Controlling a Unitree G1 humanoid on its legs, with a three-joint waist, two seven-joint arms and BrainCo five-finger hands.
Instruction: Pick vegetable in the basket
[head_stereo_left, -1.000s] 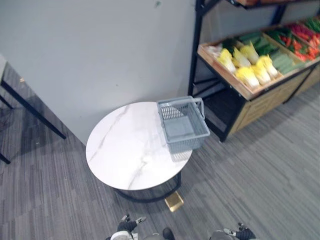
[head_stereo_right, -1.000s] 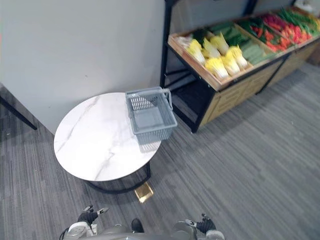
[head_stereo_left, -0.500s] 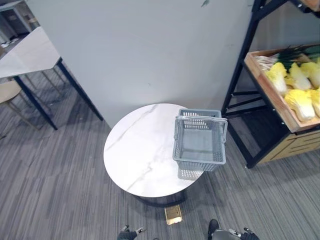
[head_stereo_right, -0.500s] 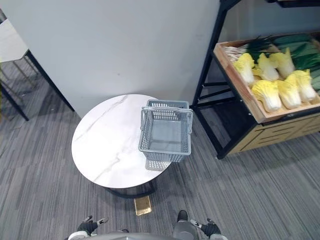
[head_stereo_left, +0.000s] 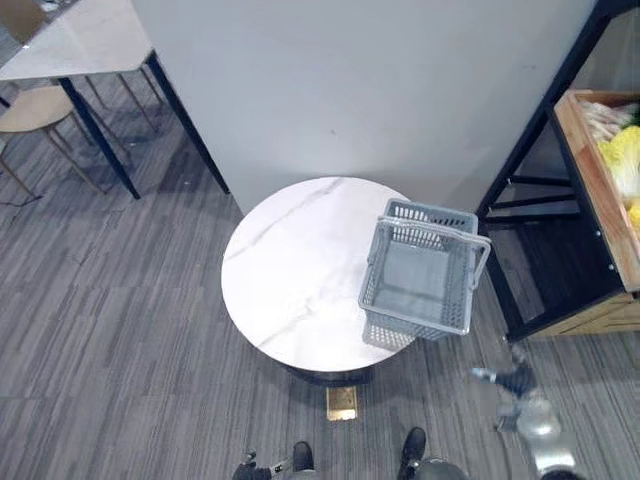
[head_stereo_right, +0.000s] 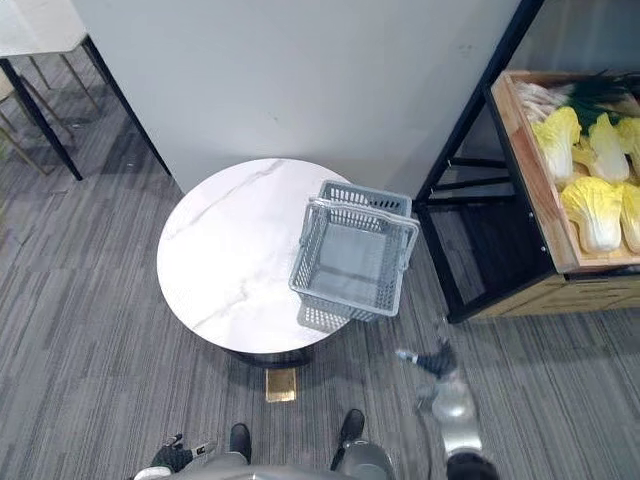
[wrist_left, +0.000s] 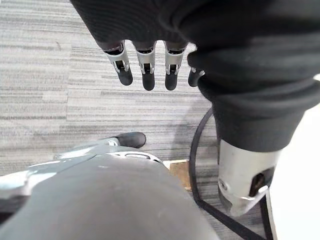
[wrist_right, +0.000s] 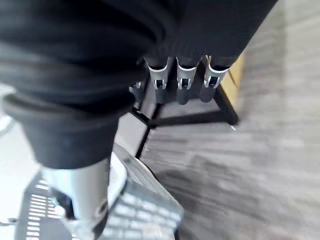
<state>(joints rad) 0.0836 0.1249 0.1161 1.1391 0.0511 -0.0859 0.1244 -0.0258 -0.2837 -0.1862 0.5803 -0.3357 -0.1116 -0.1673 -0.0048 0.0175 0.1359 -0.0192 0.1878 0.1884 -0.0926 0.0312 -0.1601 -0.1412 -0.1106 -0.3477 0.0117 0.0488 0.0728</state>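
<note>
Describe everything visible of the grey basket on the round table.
The basket is grey plastic, with open lattice walls and a plainer floor. It is empty and upright. A handle crosses over it toward its far end. It stands on the right side of the round white marbled table, its near end jutting past the rim. Only the table touches it.
</note>
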